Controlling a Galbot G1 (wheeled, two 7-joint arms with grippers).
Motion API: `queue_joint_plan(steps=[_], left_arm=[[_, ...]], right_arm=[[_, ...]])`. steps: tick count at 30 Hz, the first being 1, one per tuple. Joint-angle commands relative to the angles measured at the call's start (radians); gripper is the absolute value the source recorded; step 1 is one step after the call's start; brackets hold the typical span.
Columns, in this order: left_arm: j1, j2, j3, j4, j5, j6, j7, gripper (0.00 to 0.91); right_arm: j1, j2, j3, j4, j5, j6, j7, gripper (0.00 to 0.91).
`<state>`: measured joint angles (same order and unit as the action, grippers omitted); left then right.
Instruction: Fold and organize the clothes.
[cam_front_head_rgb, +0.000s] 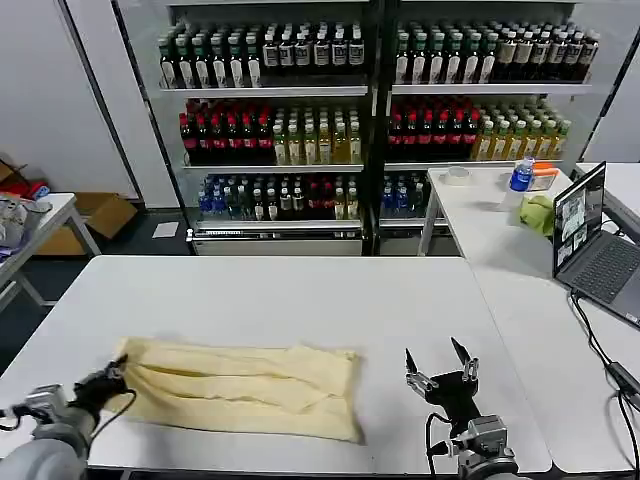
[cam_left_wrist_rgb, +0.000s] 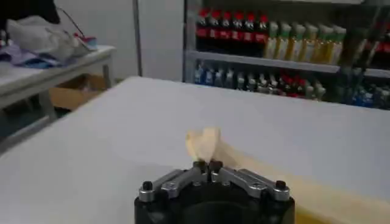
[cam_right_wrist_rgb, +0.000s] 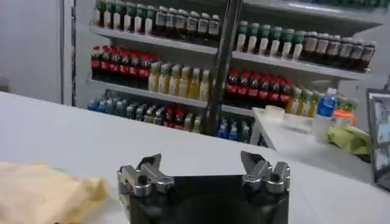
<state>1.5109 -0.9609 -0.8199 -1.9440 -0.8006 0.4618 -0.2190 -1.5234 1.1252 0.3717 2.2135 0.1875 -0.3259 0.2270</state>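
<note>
Wide white tabletop (cam_front_head_rgb: 300, 300) is lying bare across the middle of the frame, from the far edge down to the pale yellow folded T-shirt (cam_front_head_rgb: 245, 385) at lower left; plenty of room there. The T-shirt is taking up the lower-left strip, w/ the left gripper (cam_front_head_rgb: 108, 383) pinching its left corner (cam_left_wrist_rgb: 204, 146). The right gripper (cam_front_head_rgb: 440, 368), fingers spread, is hovering over bare table just right of the shirt edge. Right side: open dark laptop (cam_front_head_rgb: 590, 240) w/ black cables (cam_front_head_rgb: 600, 335) is blocking. Tall drinks shelving (cam_front_head_rgb: 370, 110) is closing off the top of the frame.
</note>
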Motion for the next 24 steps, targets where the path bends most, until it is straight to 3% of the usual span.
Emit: queue_joint_plan(steps=[1, 10, 24], left_arm=[[0.028, 0.037, -0.096, -0.185, -0.031, 0.026, -0.024, 0.01], [0.036, -0.116, 0.126, -0.394, 0.088, 0.049, -0.066, 0.01], [-0.023, -0.281, 0.446, -0.356, 0.131, 0.053, -0.08, 0.01]], right_arm=[[0.017, -0.004, -0.011, -0.004, 0.005, 0.001, 0.0, 0.907], [0.02, -0.013, -0.022, -0.006, 0.004, 0.0, 0.0, 0.907], [0.028, -0.017, -0.032, -0.019, 0.002, 0.0, 0.0, 0.907]])
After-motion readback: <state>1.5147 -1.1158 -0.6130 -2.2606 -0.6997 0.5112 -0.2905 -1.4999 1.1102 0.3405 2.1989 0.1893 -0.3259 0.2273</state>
